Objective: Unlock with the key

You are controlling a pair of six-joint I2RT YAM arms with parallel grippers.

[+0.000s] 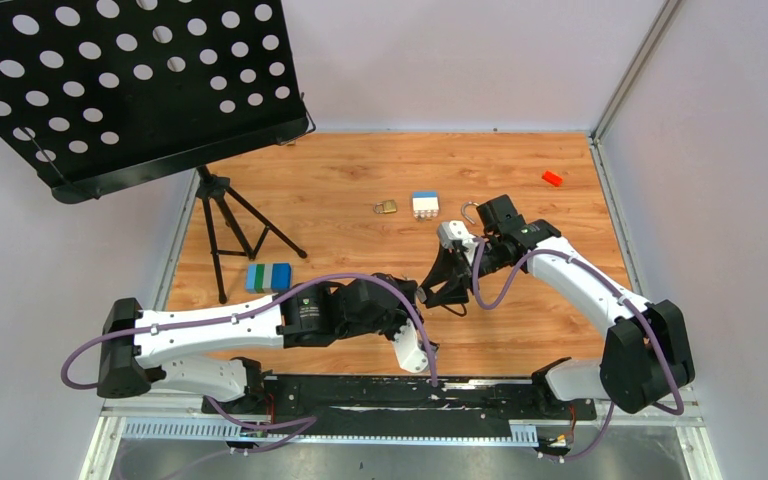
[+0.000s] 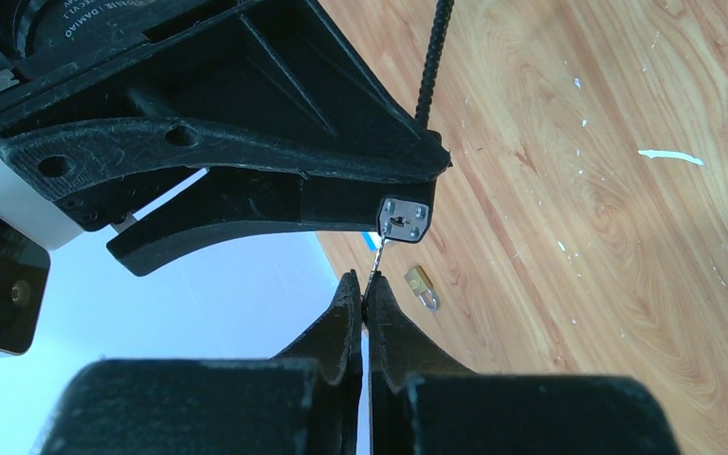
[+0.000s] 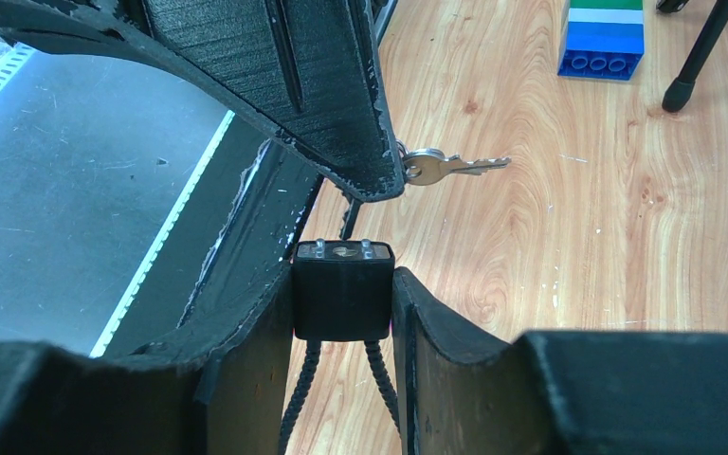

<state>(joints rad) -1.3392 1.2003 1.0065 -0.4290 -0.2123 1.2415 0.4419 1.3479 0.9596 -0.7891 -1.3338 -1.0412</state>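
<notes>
a: left wrist view first, which step?
b: lining up for insertion, probably. pinching the key [image 2: 376, 258] tight in the left gripper [image 2: 364, 305], blade pointing to 12 o'clock, tip just at the keyhole face of the black cable lock [image 2: 406, 220]. not seated yet, seemingly.
a: and the other side?
b: clamping the lock body in the right gripper [image 3: 343, 280], cable trailing to 6 o'clock.
a: next?
b: nudging the tip toward 1 o'clock into the slot, then pushing in and twisting. calls for fine aim.
a: arm pose?
b: reaching low from 9 o'clock with the left, bending in from 3 o'clock with the right, meeting in the middle.
</notes>
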